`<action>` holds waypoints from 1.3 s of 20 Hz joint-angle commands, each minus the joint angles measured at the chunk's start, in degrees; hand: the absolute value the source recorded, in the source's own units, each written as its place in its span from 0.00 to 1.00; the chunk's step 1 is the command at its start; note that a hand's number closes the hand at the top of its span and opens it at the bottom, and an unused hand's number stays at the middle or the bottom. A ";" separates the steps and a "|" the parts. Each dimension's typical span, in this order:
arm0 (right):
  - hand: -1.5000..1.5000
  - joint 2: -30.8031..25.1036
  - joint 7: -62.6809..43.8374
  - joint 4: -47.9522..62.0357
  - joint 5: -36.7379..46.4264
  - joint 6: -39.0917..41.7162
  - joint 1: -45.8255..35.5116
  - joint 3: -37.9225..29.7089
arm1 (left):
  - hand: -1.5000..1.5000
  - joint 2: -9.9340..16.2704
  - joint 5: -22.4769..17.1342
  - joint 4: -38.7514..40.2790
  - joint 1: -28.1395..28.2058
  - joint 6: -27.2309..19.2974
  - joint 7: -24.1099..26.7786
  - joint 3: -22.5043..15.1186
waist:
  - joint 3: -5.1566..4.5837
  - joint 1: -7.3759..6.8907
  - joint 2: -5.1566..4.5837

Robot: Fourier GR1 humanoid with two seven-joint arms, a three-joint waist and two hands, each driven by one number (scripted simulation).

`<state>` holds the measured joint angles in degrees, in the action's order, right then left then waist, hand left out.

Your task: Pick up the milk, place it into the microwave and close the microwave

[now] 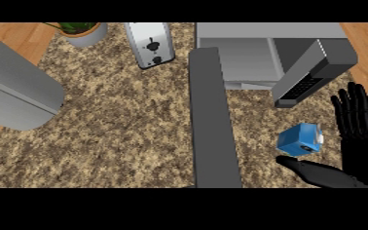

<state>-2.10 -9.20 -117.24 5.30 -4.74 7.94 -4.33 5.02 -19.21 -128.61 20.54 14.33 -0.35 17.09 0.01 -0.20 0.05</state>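
The right hand is sitting wide open at the right edge of the view, fingers straight and pointing up toward the microwave, thumb sticking out leftward along the counter, and it is holding nothing. Right there in the crook between thumb and fingers the milk is waiting: a small blue carton standing on the speckled counter, just left of the fingers and just above the thumb, with what looks like a thin gap on both sides, though whether the thumb is touching its base I cannot tell. The carton is looking squat from up here and a little tilted, its white top corner turned toward the fingers, so there is no long axis to speak of; to my eye the closing move is a short sideways squeeze leftward. Beyond it, up and slightly left, the microwave is gaping open, its door swinging out on the left and its control panel hanging directly above the carton's spot. The other arm is out of view, so the right hand is clearly the nearer one.
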 commanded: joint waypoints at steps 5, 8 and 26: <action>0.00 0.54 14.33 16.82 -0.42 -0.21 1.12 -5.42 | 0.00 2.66 -6.83 0.95 1.66 4.61 -0.08 7.15 | 0.03 -0.31 -0.07; 0.00 0.58 14.17 16.42 -1.69 0.31 2.42 -6.29 | 0.00 -1.38 -1.88 -2.11 2.62 4.22 -1.50 3.11 | 0.01 -0.01 -0.02; 0.00 -5.94 37.48 48.70 -5.08 7.07 -5.19 -14.63 | 0.00 -3.72 -7.18 -6.79 4.82 9.09 -5.06 8.66 | 0.03 -0.33 -0.03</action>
<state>-6.34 22.51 -77.51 0.37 1.41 6.84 -17.38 2.37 -25.24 -131.99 23.67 22.84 -3.68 25.37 0.01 -0.31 0.03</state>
